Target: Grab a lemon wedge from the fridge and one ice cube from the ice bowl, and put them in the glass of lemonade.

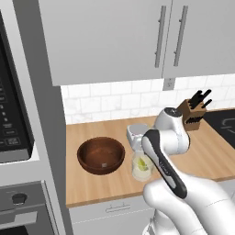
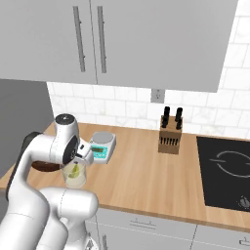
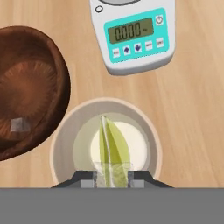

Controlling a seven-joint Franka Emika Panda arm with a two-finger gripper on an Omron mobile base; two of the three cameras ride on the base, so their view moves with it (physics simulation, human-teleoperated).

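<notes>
With the gripper (image 3: 112, 175) directly above the glass of lemonade (image 3: 105, 142) and its jaws clenched on the ice cube (image 3: 111, 151), part them only while centred over the rim, so the cube drops inside, clear of the ice bowl (image 3: 30, 87).

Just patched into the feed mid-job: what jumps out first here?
The glass of lemonade sits right below the pincer, with the lemon wedge standing in it and a pale translucent ice cube between the nearly shut fingertips. Beside the glass, the brown ice bowl holds another cube, and a teal-faced kitchen scale lies behind on the wooden counter.
</notes>
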